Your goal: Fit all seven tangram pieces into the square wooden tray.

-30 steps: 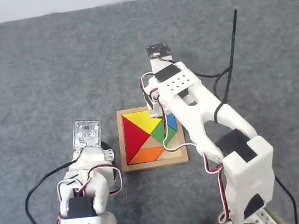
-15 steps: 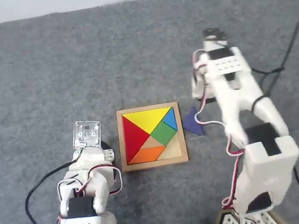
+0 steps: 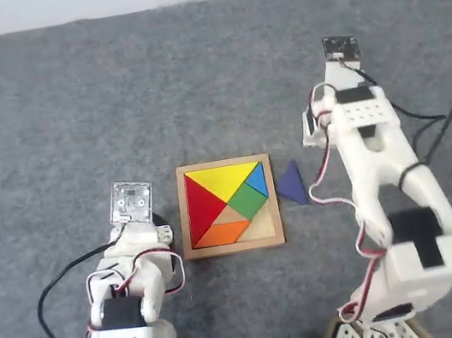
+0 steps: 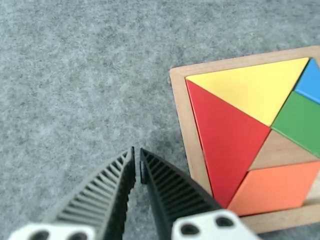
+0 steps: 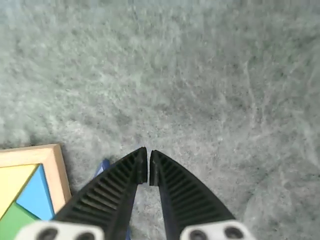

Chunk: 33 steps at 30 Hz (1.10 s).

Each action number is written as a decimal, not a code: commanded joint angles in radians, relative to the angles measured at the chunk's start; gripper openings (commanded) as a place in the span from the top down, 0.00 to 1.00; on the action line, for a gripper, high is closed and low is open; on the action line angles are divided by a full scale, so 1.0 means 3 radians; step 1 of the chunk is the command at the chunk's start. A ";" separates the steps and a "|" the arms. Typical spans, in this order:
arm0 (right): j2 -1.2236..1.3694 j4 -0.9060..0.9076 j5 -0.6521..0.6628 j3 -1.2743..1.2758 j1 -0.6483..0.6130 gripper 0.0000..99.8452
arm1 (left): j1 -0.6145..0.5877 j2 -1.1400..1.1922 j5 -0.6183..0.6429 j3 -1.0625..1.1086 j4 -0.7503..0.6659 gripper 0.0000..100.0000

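Observation:
The square wooden tray (image 3: 235, 246) lies mid-table holding yellow (image 3: 222, 180), red (image 3: 202, 208), light blue (image 3: 257, 183), green (image 3: 247, 201) and orange (image 3: 220, 234) pieces, with bare wood patches showing. A dark purple triangle (image 3: 291, 184) lies on the carpet just right of the tray. My right gripper (image 5: 148, 151) is shut and empty over bare carpet beyond that triangle (image 5: 102, 167), near the tray's corner (image 5: 57, 170). Just off the tray's left rim (image 4: 180, 115), my left gripper (image 4: 136, 150) is shut with nothing in it.
Grey carpet covers the whole table. The right arm (image 3: 364, 137) stretches along the right side, with its cables trailing beside it. The left arm (image 3: 132, 280) sits at the lower left. Open carpet lies behind and left of the tray.
The right arm swung from over the tray's right side out to the right and farther back. The purple triangle now shows on the carpet beside the tray. The left arm has not moved.

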 commanded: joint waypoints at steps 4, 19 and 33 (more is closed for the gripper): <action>-0.0586 -0.0540 0.0102 0.0445 -0.0023 0.99 | -0.0010 -0.0046 0.0010 -0.0028 0.0000 0.99; -0.0207 -0.0335 0.0910 0.0445 -0.0765 0.79 | -0.0010 -0.0046 0.0010 -0.0028 0.0000 0.99; 0.0084 -0.0345 0.1161 0.0486 -0.0785 0.72 | -0.0010 -0.0046 0.0010 -0.0028 0.0000 0.99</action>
